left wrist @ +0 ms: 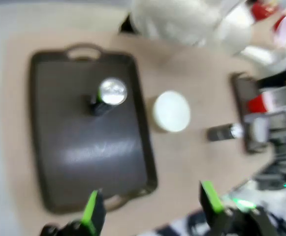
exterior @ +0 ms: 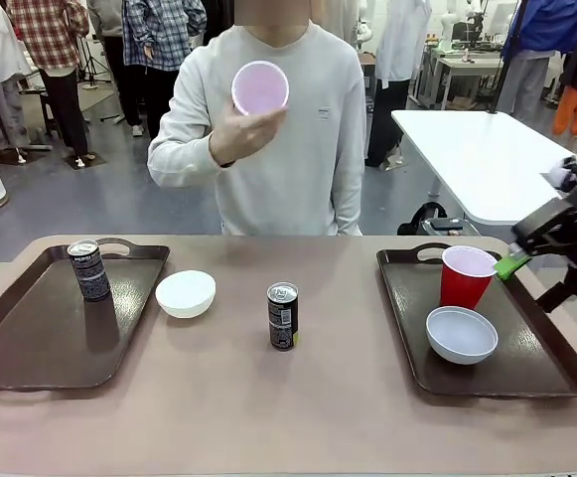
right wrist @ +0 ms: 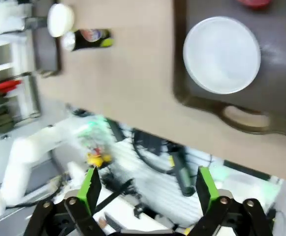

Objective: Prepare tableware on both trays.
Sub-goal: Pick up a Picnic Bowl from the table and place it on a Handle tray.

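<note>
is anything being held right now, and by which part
The person's hand holds a cup by its side wall, mouth toward the camera. The left gripper and right gripper are open and empty.

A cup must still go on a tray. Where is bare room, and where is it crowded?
Left tray: bare everywhere in front of and right of its can. Right tray: crowded, red cup and bowl fill the middle; room only along its right rim.

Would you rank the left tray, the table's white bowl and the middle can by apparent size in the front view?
1. Left tray, clearly largest.
2-3. White bowl and middle can look alike: bowl wider, can taller, so unranked.
</note>
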### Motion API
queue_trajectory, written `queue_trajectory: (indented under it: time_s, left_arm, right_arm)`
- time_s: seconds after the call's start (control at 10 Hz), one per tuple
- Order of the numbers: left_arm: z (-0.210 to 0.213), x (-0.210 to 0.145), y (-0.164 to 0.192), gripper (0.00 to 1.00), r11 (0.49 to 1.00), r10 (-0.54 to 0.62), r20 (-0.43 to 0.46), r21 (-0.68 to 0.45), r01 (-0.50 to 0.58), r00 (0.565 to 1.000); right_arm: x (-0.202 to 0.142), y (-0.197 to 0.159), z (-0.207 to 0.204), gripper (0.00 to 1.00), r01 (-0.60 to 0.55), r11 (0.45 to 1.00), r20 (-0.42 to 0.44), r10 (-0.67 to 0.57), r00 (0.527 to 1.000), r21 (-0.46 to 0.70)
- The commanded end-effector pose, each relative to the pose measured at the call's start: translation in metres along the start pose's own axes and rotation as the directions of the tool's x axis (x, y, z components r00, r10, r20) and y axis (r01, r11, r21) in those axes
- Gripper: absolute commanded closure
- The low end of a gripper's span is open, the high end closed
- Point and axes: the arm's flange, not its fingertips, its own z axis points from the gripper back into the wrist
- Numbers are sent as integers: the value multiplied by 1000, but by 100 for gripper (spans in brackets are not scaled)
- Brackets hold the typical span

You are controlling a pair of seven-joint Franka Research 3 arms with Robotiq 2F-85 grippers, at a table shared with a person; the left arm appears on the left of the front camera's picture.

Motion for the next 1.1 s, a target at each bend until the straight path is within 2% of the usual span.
queue_trajectory:
  time_s: [0.0,0.1,0.2,0.3,0.5,0.7,0.8,0.9,1.0]
  left_arm:
    - [-10,17,-29,0,986,15,-233,164,24,972]
    - [-18,23,-48,0,977,41,-350,212,37,936]
    - [-25,28,-66,0,977,69,-434,210,27,898]
    - [-35,32,-83,0,969,86,-477,245,38,874]
    - [-68,40,-119,0,941,93,-432,333,63,897]
    - [-105,41,-141,0,935,72,-367,348,65,927]
    - [-106,34,-144,0,945,24,-298,318,76,954]
    - [-91,38,-141,0,954,63,-421,291,69,905]
    - [-91,38,-141,0,954,63,-421,291,69,905]
  right_arm:
    - [-11,-28,14,0,95,976,-38,-89,995,194]
    - [-22,-45,21,0,47,964,-52,-35,998,263]
    - [-32,-60,25,0,41,950,-74,-19,997,308]
    - [-42,-76,30,0,35,935,-91,-3,996,354]
    - [-65,-111,41,0,10,905,-95,34,995,425]
    - [-72,-132,45,0,3,888,-86,41,995,459]
    - [-71,-131,42,0,-5,908,-94,49,994,419]
    - [-76,-120,40,0,19,893,-80,19,997,449]
    - [-76,-120,40,0,19,893,-80,19,997,449]
